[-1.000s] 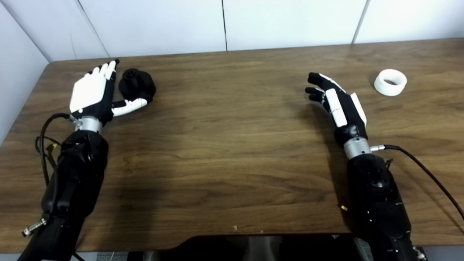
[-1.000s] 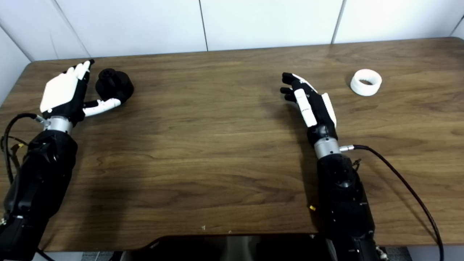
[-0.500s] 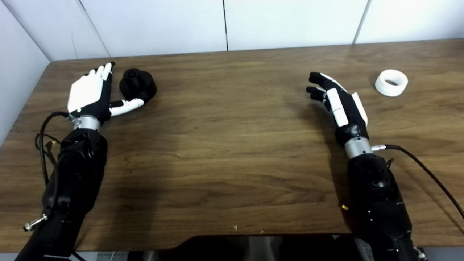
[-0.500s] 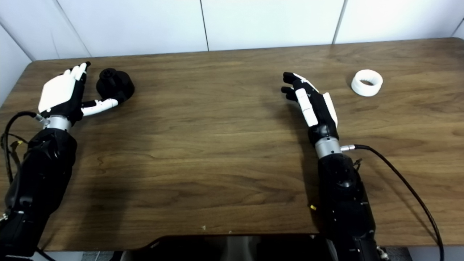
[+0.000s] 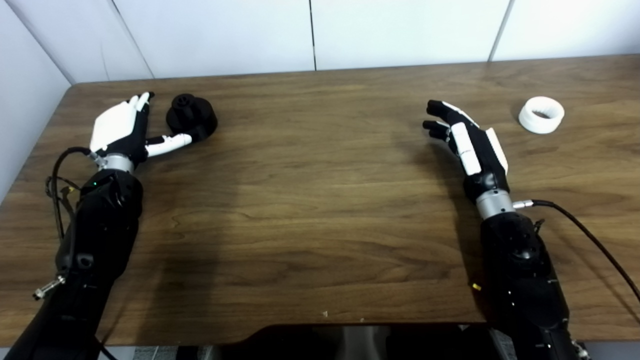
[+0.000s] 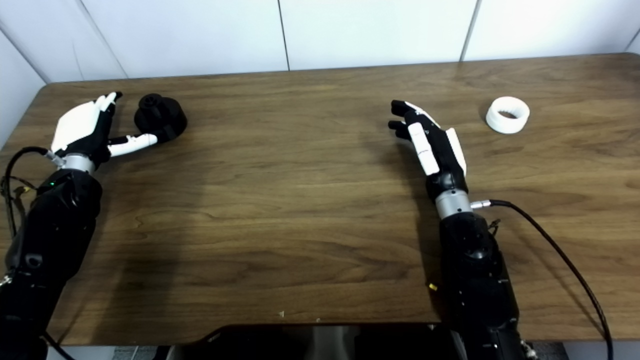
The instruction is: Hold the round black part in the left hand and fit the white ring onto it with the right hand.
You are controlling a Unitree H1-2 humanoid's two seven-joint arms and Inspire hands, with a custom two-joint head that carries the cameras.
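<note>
Left eye: I had the left robot hand [image 5: 120,131] spread wide beside the round black part [image 5: 191,117] at the bench's [image 5: 320,200] far left, thumb tip reaching its base, holding nothing.

Right eye: right robot hand [image 6: 429,137] hung empty, fingers loosely apart, well short of the white ring [image 6: 508,114] sitting far right on the bench.

Table [image 5: 320,200]: dark brown wood grain. Round part [image 5: 191,116] upper left: matte black. Ring [image 5: 541,114] upper right: plain white. Both hands [image 5: 120,130] [image 5: 467,145]: white shells on black. Wall [image 5: 225,35]: off-white panels, dark seams.
</note>
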